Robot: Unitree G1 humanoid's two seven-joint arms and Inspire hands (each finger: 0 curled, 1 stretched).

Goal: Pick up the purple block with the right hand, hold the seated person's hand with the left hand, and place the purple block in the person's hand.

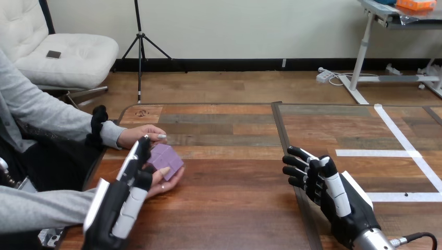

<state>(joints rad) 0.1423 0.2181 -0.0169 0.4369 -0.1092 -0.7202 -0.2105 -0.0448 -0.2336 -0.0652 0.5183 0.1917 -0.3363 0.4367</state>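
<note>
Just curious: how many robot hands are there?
2. The left hand by the purple block in the person's hands; the right hand over the table at right.

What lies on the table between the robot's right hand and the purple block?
Nothing: in the head view, bare table separates the right hand from the purple block.

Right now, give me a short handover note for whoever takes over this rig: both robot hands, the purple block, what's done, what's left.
Left robot hand: up against the person's nearer hand; whether it grips it cannot be told.
Right robot hand: open, empty, above the wooden table, well apart from the block.
Purple block: lies in the person's nearer hand; the person's farther hand is at its upper edge.
Done: block delivered. Left: probably just drawing both robot hands back.
</note>
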